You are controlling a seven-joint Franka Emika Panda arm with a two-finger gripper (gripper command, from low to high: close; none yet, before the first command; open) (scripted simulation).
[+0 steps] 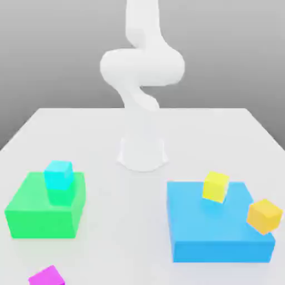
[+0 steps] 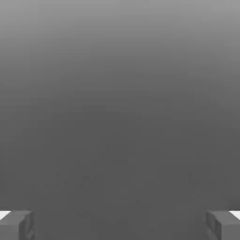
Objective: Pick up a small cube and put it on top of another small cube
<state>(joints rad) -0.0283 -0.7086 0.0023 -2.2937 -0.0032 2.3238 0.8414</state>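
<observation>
Two fingers (image 2: 16, 225) of our end effector (image 2: 120, 225) stand spread wide, holding and touching nothing. We see the magenta cube (image 1: 47, 276) on the table (image 1: 111, 145), and the cyan cube (image 1: 58, 174) atop the green block (image 1: 44, 214).

tabletop (image 1: 100, 139): white, matt, smooth.
arm (image 1: 142, 67): white, smooth, soft sheen, plastic-like.
magenta cube (image 1: 47, 276), cyan cube (image 1: 58, 175): plain, matt, untextured.
green block (image 1: 33, 214), blue block (image 1: 217, 234): flat colour, matt, smooth.
claw (image 2: 120, 225) fingertips (image 2: 16, 225): grey, matt.
</observation>
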